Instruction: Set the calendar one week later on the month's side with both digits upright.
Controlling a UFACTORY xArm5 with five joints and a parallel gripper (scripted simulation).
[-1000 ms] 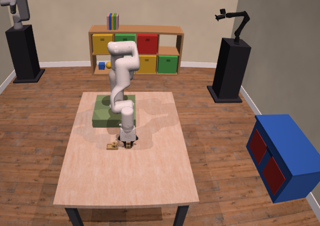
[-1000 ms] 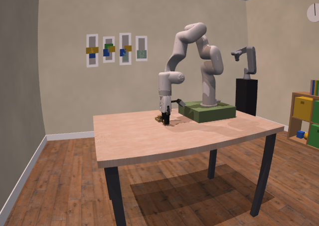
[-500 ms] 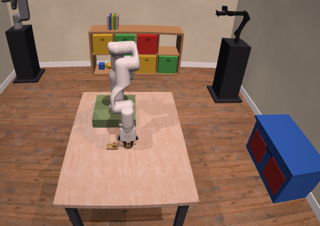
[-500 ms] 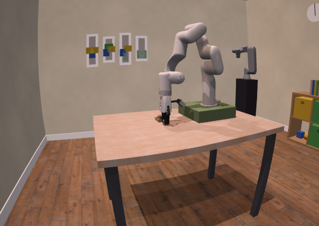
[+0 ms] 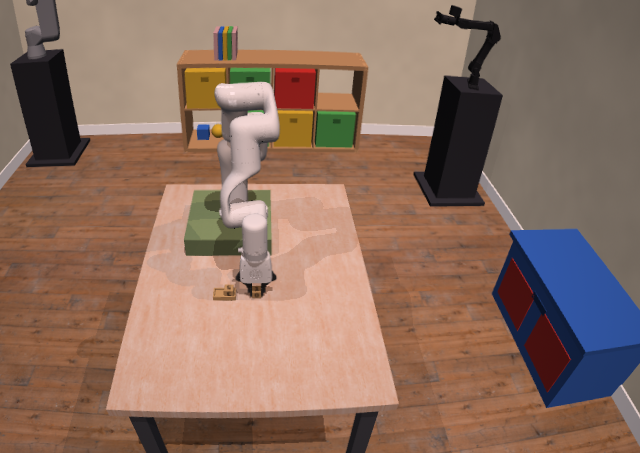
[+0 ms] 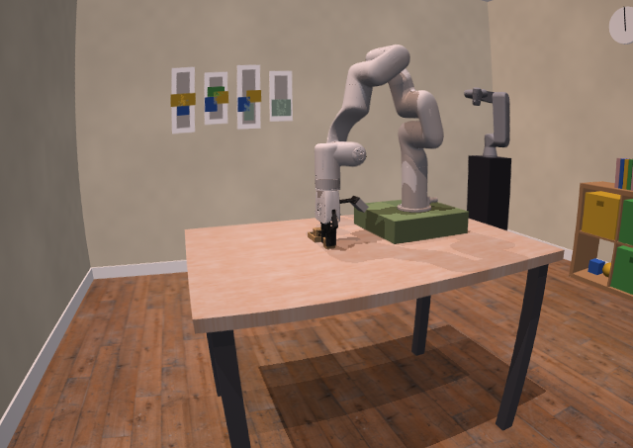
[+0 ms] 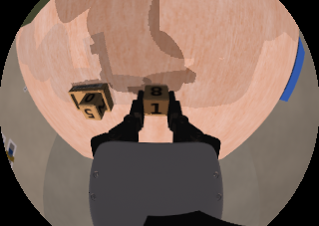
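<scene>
My gripper (image 5: 256, 288) (image 6: 328, 242) (image 7: 156, 99) is shut on a wooden cube (image 7: 156, 109), its black fingers on two opposite sides. In the wrist view this cube shows an 8 on one face and a 1 on the face below it. It is low over the table or on it; I cannot tell which. The small wooden tray (image 5: 217, 299) (image 7: 109, 103) is beside it, to the left in the top view. The other cube (image 5: 229, 289) (image 7: 92, 111) is in the tray's right part in that view, showing a 0 and a 5. The month's name is not readable.
The tray and cubes are on the wooden table (image 5: 248, 355) (image 6: 255, 280). The arm's green base block (image 5: 199, 246) (image 6: 429, 226) stands toward the table's back. A blue cabinet (image 5: 573, 283) stands on the floor to the right in the top view.
</scene>
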